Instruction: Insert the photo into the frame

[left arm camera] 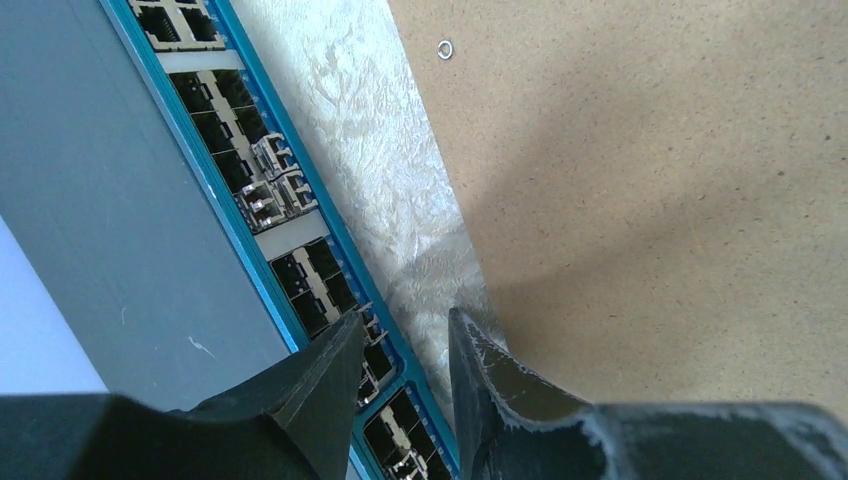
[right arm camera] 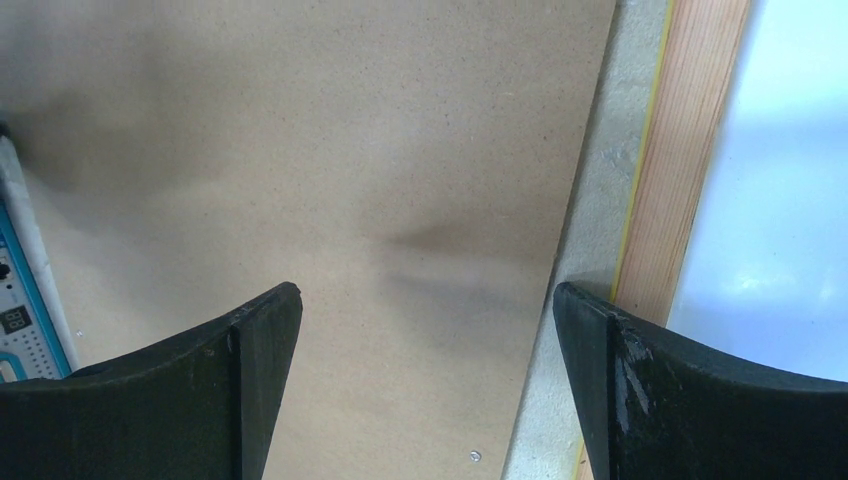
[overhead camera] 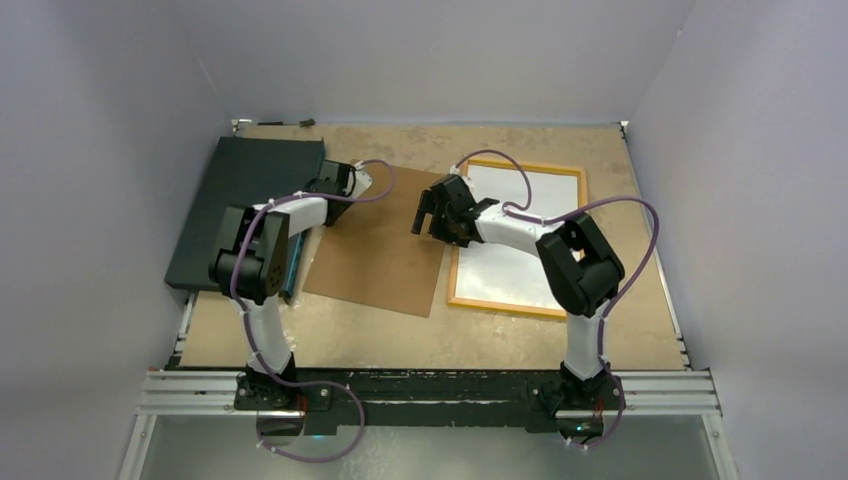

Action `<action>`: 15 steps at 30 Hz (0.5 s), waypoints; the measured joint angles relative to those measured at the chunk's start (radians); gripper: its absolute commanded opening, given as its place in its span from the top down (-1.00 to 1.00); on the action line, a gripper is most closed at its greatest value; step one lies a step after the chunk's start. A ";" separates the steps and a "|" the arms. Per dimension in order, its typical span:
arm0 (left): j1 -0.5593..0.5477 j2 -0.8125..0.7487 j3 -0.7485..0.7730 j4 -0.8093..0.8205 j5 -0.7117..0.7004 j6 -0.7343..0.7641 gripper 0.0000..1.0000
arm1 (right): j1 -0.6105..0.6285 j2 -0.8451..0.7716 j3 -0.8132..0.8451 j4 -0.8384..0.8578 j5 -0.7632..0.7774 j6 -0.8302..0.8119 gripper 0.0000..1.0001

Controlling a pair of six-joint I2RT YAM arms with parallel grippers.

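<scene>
Table (overhead camera: pixel 330 335) bears dark slab (overhead camera: pixel 240 200); brown board (overhead camera: pixel 380 250) beside it; frame (overhead camera: pixel 540 167) rightmost.

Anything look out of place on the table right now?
The brown board lies skewed, its edges roughly parallel to the frame beside it. A small metal ring is set in the board, near its edge by the dark box. Nothing looks spilled or broken.

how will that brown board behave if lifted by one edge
The brown board looks thin and lies flat on the table, so an edge will probably be hard to get under. Its matte, grainy surface should grip rather than slip. So wide a sheet is likely light and may flex slightly.
</scene>
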 measured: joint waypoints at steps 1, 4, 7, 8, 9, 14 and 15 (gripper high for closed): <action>0.000 -0.001 0.000 -0.002 0.008 -0.004 0.30 | -0.002 0.003 0.003 0.000 0.000 0.005 -0.98; 0.007 -0.005 0.003 -0.013 0.051 -0.023 0.32 | -0.005 0.011 0.013 0.006 -0.010 0.017 -0.98; 0.016 -0.005 0.017 -0.028 0.122 -0.056 0.34 | -0.011 0.011 0.013 0.013 -0.040 0.036 -0.98; 0.020 -0.005 0.019 -0.033 0.139 -0.064 0.34 | -0.014 0.011 0.013 0.014 -0.050 0.041 -0.98; 0.024 -0.005 0.020 -0.037 0.154 -0.071 0.35 | -0.019 0.011 0.013 0.015 -0.064 0.048 -0.97; 0.043 -0.008 0.025 -0.047 0.216 -0.101 0.36 | -0.063 0.010 0.003 0.045 -0.161 0.099 -0.97; 0.046 -0.009 0.025 -0.048 0.227 -0.108 0.37 | -0.071 0.009 -0.001 0.054 -0.177 0.109 -0.97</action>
